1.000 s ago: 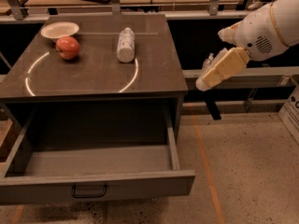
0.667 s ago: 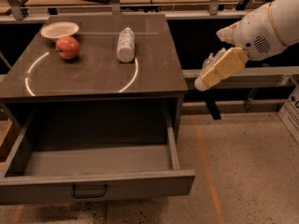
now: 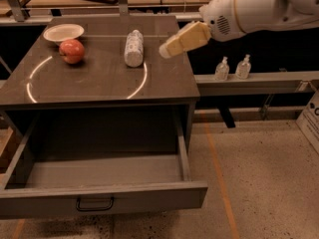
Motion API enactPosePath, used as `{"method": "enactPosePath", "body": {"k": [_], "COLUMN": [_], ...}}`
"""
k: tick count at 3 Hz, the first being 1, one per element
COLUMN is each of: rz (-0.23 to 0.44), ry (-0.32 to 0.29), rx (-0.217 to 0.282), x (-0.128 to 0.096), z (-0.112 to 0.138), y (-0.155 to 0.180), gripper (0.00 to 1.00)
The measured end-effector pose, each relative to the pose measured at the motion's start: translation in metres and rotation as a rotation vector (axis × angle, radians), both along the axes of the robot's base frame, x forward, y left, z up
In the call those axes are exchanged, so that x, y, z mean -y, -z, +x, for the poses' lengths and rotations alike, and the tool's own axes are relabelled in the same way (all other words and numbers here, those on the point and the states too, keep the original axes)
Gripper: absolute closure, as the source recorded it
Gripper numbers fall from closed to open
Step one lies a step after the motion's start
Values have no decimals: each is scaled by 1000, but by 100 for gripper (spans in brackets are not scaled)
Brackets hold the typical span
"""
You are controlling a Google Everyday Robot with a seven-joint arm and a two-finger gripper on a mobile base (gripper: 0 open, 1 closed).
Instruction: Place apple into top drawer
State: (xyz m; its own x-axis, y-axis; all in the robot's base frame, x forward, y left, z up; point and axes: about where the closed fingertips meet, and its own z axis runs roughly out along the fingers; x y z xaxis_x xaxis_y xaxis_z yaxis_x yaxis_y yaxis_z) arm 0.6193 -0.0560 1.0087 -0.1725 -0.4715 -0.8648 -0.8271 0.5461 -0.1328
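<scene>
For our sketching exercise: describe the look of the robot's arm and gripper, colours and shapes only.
The arm is a thick, smooth white shell with a thin tan ring and a small dotted grille near the wrist. The gripper, above the right edge of the cabinet top, is pale tan, tapering to a blunt tip.

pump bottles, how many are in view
2. Left pump bottle and right pump bottle stand side by side on the grey ledge right of the cabinet. The gripper hovers over the cabinet top, beside the lying white bottle. Others may be hidden behind the arm.
</scene>
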Motion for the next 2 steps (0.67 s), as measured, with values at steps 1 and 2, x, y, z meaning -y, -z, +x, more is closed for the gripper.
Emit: {"method": "enactPosePath", "body": {"k": [1,2], "rz": [70,86], "ry": [15,-16], "rx": [50,81], "x": [-45,-95], "z": [50,89], "y": [-11,-9], "gripper": [0,0]}}
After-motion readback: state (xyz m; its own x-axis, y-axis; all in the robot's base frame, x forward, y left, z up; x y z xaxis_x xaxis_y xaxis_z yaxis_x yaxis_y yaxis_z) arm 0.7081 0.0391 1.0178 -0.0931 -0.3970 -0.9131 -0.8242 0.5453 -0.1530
